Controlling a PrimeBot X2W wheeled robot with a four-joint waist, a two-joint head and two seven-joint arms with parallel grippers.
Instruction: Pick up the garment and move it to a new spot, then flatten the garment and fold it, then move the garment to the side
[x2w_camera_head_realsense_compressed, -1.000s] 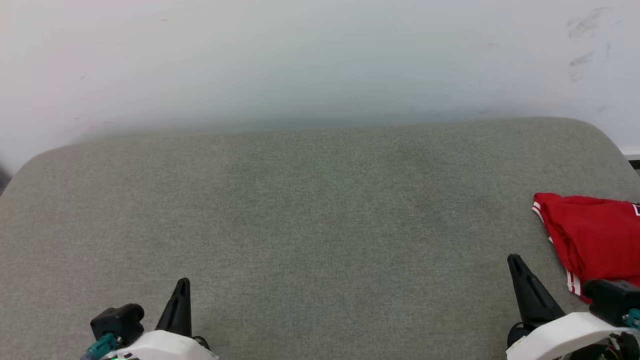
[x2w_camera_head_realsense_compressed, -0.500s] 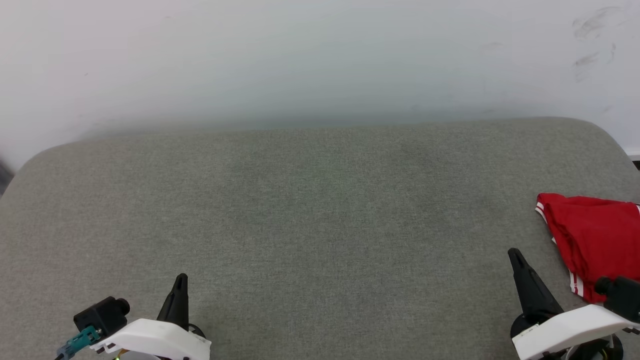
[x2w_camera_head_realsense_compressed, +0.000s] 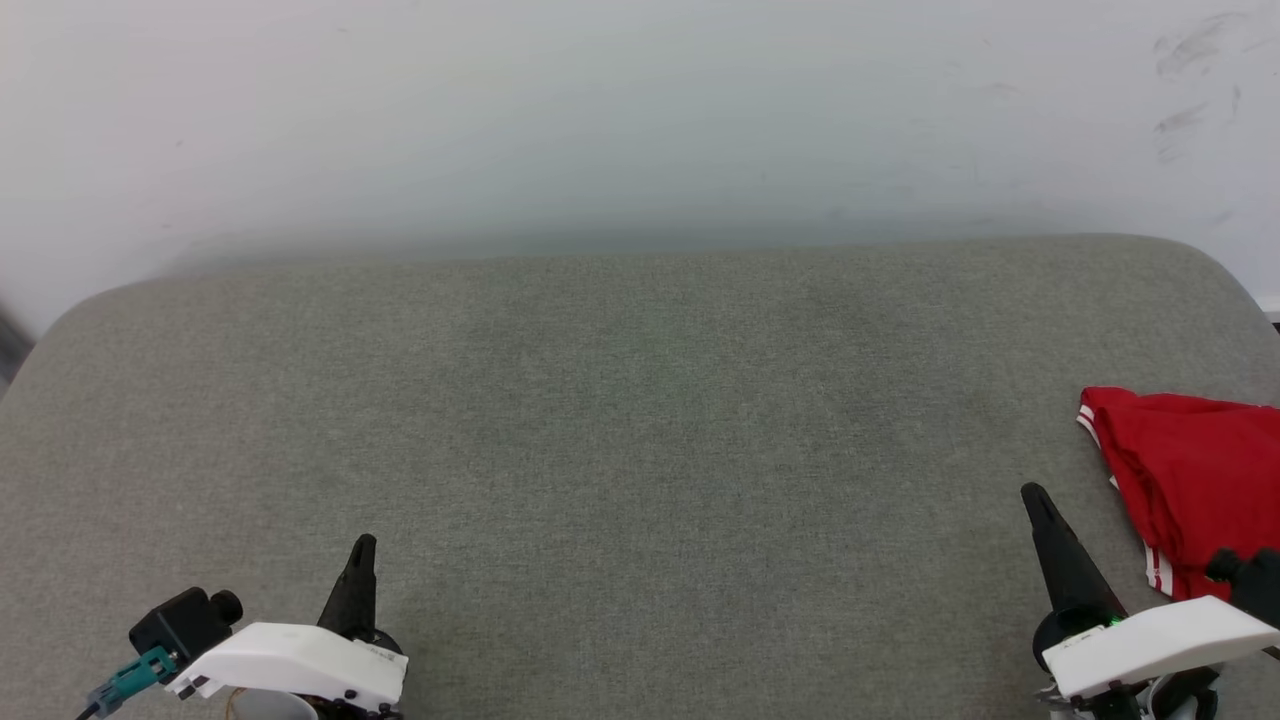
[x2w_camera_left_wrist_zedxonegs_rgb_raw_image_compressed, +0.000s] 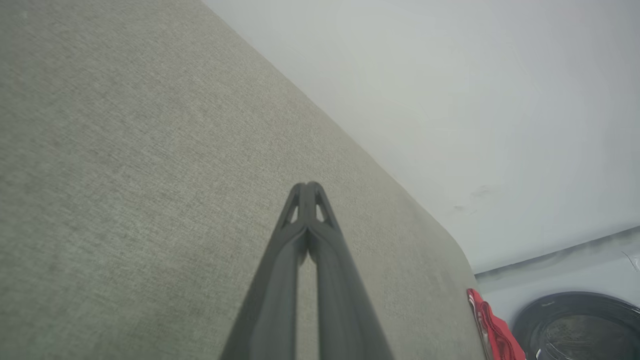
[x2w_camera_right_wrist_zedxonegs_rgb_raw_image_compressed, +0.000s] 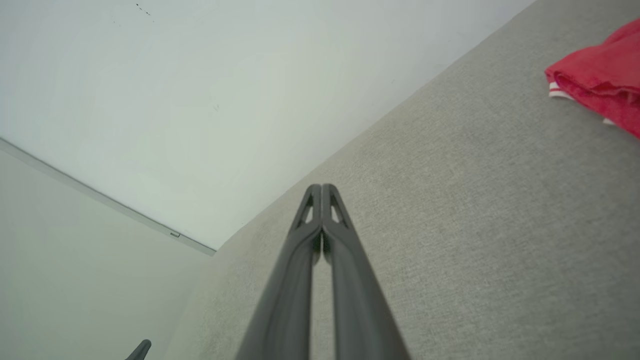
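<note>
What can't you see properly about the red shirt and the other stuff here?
- The garment, head view: the picture's right edge cuts it off, and the right forearm covers its near corner.
- The garment, left wrist view: just a thin strip at the bottom edge.
- The round dark drum, left wrist view: cut by the corner, too partial to name.

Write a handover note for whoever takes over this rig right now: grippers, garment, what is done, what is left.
Left gripper: shut, empty, well above the cushion.
Right gripper: shut, empty, beside the garment but apart from it.
Garment: compact red bundle at the cushion's right edge, partly cut off in the head view.
Done: it sits off to the side; whether it is properly folded cannot be told.
Left: check the fold. If it is only bunched, pick it up, flatten, fold, then set aside.
</note>
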